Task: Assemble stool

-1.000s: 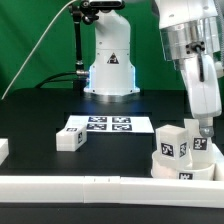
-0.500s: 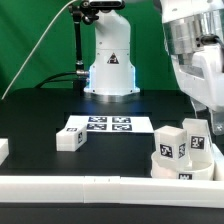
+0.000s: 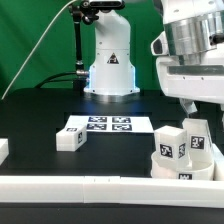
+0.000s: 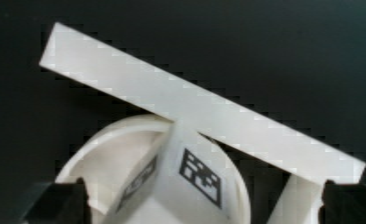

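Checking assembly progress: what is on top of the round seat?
On the seat stand a first leg and a second leg. Their lower ends are covered, so the joints cannot be seen.

— What's lying on the black table [image 3: 40,120]?
— The marker board [image 3: 100,125], with a loose leg [image 3: 68,140] just beside it.
— Anything else?
— The round seat [image 3: 162,166], against the long front rail [image 3: 90,185].

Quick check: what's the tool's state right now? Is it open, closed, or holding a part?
Tool: open, fingers wide apart, holding nothing.
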Motion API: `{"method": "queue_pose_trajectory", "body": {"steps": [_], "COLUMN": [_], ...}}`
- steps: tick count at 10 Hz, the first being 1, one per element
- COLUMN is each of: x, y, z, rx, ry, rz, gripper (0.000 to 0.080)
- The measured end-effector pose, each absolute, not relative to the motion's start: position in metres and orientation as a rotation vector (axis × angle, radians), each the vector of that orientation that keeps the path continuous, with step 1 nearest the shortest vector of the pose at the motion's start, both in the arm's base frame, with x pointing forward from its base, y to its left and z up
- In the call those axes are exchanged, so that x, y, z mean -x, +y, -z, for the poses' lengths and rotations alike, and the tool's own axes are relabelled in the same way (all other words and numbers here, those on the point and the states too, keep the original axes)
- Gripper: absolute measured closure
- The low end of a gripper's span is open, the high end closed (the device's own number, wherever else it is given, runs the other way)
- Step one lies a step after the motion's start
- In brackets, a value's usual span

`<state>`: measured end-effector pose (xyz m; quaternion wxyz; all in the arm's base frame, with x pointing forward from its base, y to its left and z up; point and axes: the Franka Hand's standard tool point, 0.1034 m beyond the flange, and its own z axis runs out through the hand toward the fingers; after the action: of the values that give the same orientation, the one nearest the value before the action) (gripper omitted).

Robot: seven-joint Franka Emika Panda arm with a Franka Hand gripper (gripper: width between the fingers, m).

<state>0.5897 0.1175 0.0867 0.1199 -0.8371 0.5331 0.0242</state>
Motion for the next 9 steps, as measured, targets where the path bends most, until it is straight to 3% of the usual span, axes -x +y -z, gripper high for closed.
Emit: {"method": "queue_pose_trajectory", "body": {"steps": [2, 9], "x": [-0.582, -0.572], "y": [0.120, 0.121], "z": [-0.096, -0.096], "rx": [2.534, 2.851], "ry": [1.396, 0.671], "rz": [-0.044, 0.044], "gripper": [0.0150, 0.0151]}}
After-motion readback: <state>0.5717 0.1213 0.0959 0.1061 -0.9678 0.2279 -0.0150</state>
